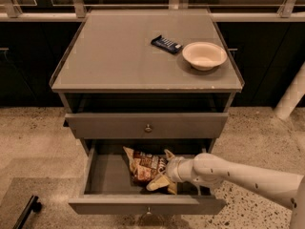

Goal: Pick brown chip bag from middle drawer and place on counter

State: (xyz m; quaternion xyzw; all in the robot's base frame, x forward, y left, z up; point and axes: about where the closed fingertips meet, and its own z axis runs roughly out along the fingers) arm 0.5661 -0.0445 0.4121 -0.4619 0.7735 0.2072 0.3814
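Note:
The brown chip bag (144,166) lies crinkled in the pulled-out middle drawer (106,178), near its centre. My gripper (162,181) reaches in from the right on a white arm and sits at the bag's right lower edge, touching it. The bag rests on the drawer floor. The counter (119,56) is the cabinet's flat grey top above.
A cream bowl (204,55) and a small dark-blue bar wrapper (167,44) sit on the counter's back right. The upper drawer front (147,126) with a knob is slightly pulled out above the open drawer. A dark bar (26,212) lies on the speckled floor at lower left.

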